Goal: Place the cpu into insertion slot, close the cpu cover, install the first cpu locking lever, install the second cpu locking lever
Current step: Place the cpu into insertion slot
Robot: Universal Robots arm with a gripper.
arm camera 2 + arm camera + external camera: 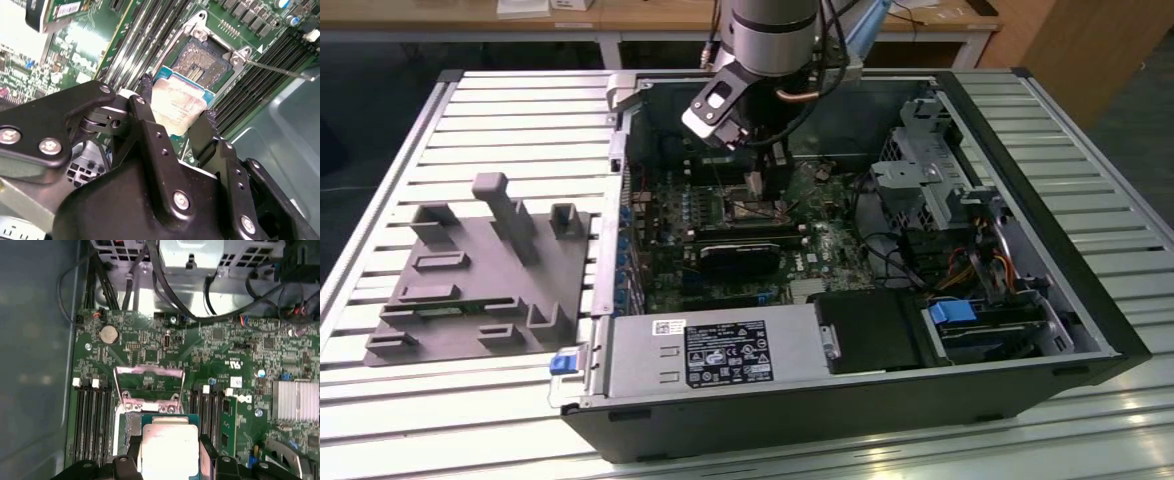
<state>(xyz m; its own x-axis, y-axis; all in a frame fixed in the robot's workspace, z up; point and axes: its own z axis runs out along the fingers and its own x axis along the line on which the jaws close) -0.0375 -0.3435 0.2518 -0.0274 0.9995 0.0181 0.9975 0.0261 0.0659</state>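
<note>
Pale silver-grey square metal cpu (170, 450), rimmed blue-green — flat green motherboard (220, 355), speckled black — slatted silver metal table (520, 100), striped.

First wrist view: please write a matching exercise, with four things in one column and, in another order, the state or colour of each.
Things:
1. cpu
2. cpu cover
3. insertion slot
4. coin battery

States:
A. round, silver
B. swung open
C. clamped in the gripper
D. uncovered, chip not yet seated

Pairs: 1-C; 2-B; 3-D; 4-A
</note>
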